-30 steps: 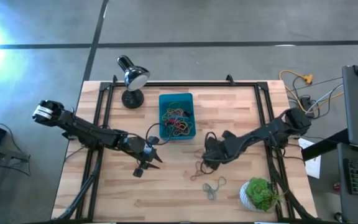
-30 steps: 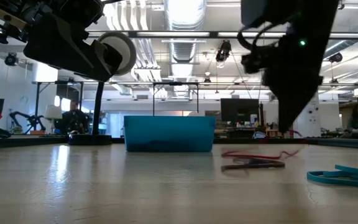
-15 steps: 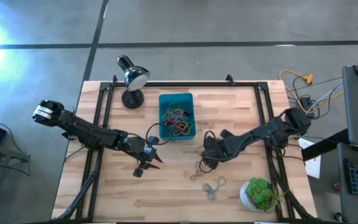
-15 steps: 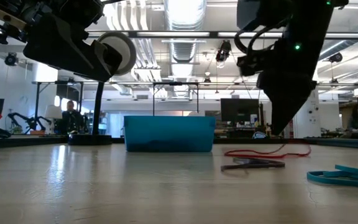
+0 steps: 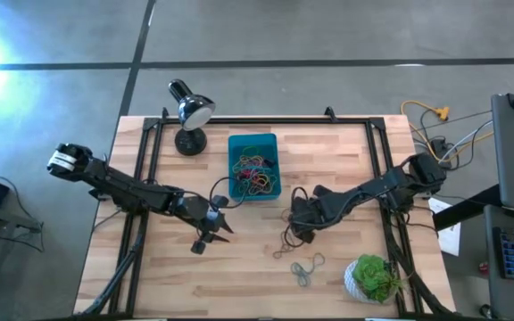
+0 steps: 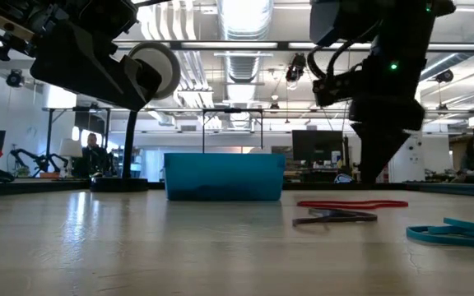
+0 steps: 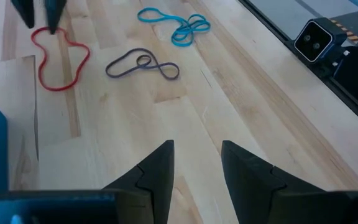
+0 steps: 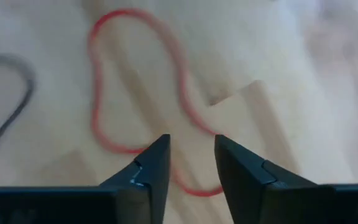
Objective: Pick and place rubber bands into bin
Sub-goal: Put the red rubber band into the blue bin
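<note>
A red rubber band (image 8: 104,93) lies flat on the wooden table, and it also shows in the low view (image 6: 352,203). My right gripper (image 8: 191,152) hangs open just above it, its fingers astride one side of the loop, right of the teal bin (image 5: 252,137). A dark band (image 7: 143,62) and a blue band (image 7: 176,25) lie nearer the table's front edge. The bin holds several bands (image 5: 253,174). My left gripper (image 5: 224,230) is open and empty above the table, near the bin's near left corner. My right gripper points down at the red band, one finger on either side of the loop's strand (image 8: 199,124). I cannot tell whether the fingertips touch it. The band lies flat on the table.
A black desk lamp (image 5: 188,111) stands at the far left of the bin. A green plant in a white pot (image 5: 373,278) stands at the near right corner. Black rails run along the table's left, right and far sides. Bare wood lies between the two grippers.
The red band's end beside my right gripper stood raised off the table half a second ago; now the whole band lies flat. My right gripper has shifted slightly above it.
</note>
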